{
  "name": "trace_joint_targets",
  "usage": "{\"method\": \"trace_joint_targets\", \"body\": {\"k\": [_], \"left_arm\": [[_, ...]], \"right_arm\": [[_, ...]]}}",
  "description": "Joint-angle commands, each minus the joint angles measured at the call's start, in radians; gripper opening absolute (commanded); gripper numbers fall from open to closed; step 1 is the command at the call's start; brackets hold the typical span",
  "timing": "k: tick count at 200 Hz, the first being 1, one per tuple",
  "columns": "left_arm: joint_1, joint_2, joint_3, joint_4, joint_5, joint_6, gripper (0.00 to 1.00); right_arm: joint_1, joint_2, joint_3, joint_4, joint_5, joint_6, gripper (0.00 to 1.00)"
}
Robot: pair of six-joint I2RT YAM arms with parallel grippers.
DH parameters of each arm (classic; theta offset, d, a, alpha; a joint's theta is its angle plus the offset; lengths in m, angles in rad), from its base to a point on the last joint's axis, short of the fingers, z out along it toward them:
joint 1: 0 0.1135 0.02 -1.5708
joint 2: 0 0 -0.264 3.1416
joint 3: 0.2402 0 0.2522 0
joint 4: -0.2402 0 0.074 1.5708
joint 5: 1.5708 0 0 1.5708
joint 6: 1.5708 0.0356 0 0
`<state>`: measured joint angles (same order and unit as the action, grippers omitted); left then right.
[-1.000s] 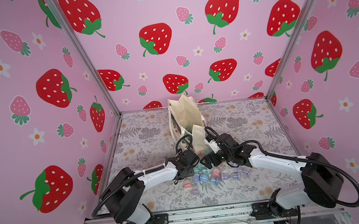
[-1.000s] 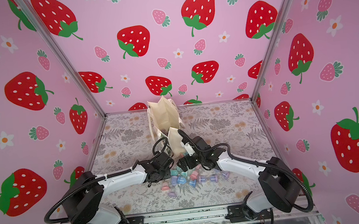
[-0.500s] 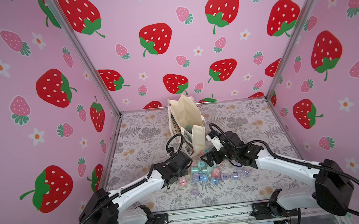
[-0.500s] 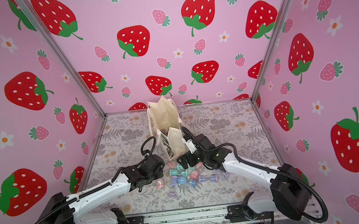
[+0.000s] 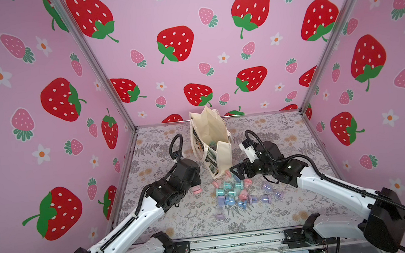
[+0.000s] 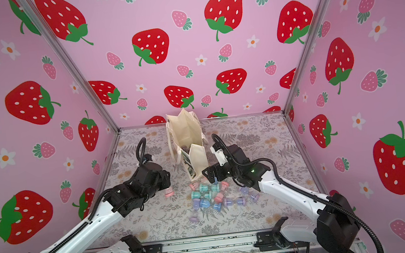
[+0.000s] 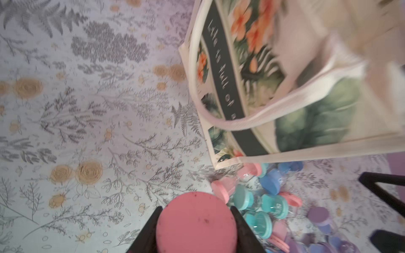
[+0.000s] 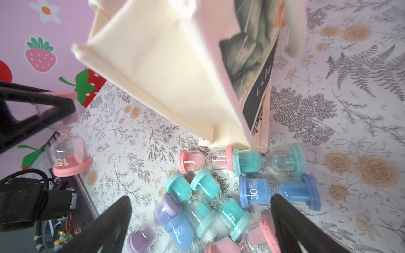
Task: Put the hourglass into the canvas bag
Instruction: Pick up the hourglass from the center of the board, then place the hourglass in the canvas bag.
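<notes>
A pink hourglass (image 7: 196, 221) is clamped between the fingers of my left gripper (image 7: 196, 208), which is shut on it. In both top views that hourglass (image 5: 197, 189) (image 6: 168, 192) hangs well above the mat, left of the canvas bag (image 5: 210, 136) (image 6: 187, 134). The bag stands upright with its mouth open. My right gripper (image 8: 200, 198) (image 5: 236, 169) is open above a pile of several hourglasses (image 8: 219, 192) (image 5: 236, 192) at the bag's near corner, with nothing between its fingers.
A lone purple hourglass (image 5: 218, 216) lies nearer the front edge. The bag's cream handle (image 7: 241, 122) droops over its printed front. Pink strawberry walls close in the floral mat (image 5: 162, 141) on three sides.
My left gripper has drawn back to the left, away from the pile and the bag, carrying the pink hourglass. The right gripper has shifted slightly and stays open.
</notes>
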<state>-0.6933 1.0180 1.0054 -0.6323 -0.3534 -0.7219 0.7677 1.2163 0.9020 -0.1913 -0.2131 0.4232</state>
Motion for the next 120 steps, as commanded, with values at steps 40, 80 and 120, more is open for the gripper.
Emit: {"method": "trace_joint_targets", "body": {"k": [40,80,120], "left_arm": [[0.044,0.21,0.446,0.033,0.064,0.201,0.29],[0.051,0.431,0.688,0.09,0.054,0.26,0.28],[0.092,0.63,0.847,0.143,0.051,0.277,0.28]], "right_arm": [[-0.08,-0.046,0.116,-0.132,-0.006,0.014,0.99],[-0.137,-0.044,0.14,-0.148,-0.033,0.021,0.99],[-0.163,-0.034,0.148,-0.133,-0.04,-0.001,0.99]]}}
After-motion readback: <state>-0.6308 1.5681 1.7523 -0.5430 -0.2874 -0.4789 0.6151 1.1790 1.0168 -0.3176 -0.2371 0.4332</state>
